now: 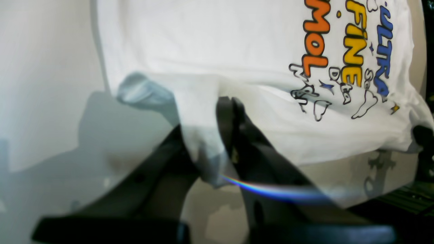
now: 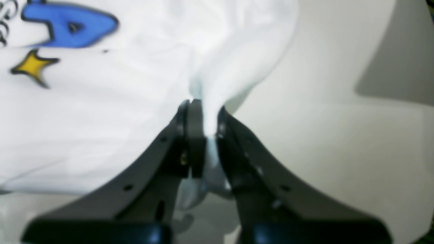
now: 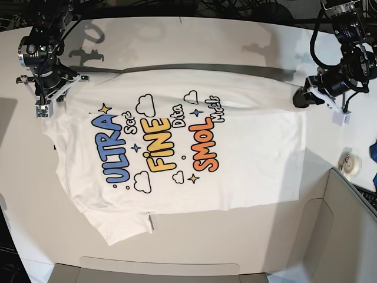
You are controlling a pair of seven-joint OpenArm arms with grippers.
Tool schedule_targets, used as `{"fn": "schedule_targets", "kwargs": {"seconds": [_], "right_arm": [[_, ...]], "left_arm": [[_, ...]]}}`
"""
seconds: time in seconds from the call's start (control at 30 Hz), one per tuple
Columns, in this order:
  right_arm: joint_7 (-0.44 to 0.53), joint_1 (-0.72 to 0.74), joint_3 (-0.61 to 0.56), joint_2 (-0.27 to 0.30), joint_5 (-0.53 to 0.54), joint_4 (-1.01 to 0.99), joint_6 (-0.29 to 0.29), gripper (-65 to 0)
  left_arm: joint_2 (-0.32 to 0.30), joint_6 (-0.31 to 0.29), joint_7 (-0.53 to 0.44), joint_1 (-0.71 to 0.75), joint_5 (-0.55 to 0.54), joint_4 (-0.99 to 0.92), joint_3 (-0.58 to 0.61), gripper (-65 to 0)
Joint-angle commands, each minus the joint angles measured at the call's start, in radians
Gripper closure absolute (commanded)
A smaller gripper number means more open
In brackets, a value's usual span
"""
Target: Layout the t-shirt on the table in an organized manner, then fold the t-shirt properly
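Across the middle of the table your t-shirt is lying print-up and mostly spread out, with the far edge lifted where both arms are holding it. Your left gripper is pinching a bunched fold of white fabric at the hem-side corner, jaws pressed together on the cloth. Your right gripper is doing the same at the shoulder end, right by the yellow star and the blue letter, with a wad of fabric squeezed between its jaws. The near sleeve is sticking out toward the front edge, with a small tag showing beside it. Around it, you're getting a grey-beige box panel sitting close to the shirt's hem corner, a roll of tape lying just beyond that panel, and a bit of blue cloth peeking in at the frame edge. Nothing is lying on top of the shirt itself.
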Motion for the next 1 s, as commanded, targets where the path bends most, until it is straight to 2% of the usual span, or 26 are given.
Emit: {"fn": "schedule_targets", "kwargs": {"seconds": [0.0, 0.17, 0.3, 0.37, 0.57, 0.7, 0.9, 0.97], "right_arm": [[0.021, -0.008, 0.005, 0.014, -0.003, 0.025, 0.003, 0.0], [0.021, -0.058, 0.065, 0.023, 0.005, 0.038, 0.003, 0.0], [0.014, -0.092, 0.102, 0.028, 0.085, 0.038, 0.003, 0.0], [-0.033, -0.087, 0.122, 0.044, 0.129, 0.038, 0.003, 0.0], [-0.188, -0.083, 0.238, 0.101, 0.388, 0.038, 0.003, 0.0], [-0.214, -0.057, 0.298, 0.138, 0.528, 0.035, -0.002, 0.0], [-0.214, 0.078, 0.296, 0.129, 0.539, 0.028, -0.003, 0.0], [-0.214, 0.14, 0.286, 0.101, 0.537, 0.008, -0.003, 0.0]], "left_arm": [[-0.038, 0.0, -0.016, 0.004, -0.04, 0.015, -0.031, 0.0], [-0.046, 0.0, -0.016, 0.065, -0.133, 0.015, -0.111, 0.0], [-0.047, 0.0, 0.004, 0.085, -0.191, 0.015, -0.125, 0.0], [-0.047, 0.0, 0.033, 0.085, -0.221, 0.015, -0.14, 0.0], [-0.043, 0.0, 0.093, 0.088, -0.348, 0.015, -0.209, 0.0], [-0.044, 0.0, 0.093, 0.084, -0.353, 0.013, -0.212, 0.0], [-0.023, 0.0, 0.093, -0.045, -0.348, -0.01, -0.188, 0.0], [-0.023, 0.0, 0.093, -0.097, -0.348, -0.059, -0.15, 0.0]]}}
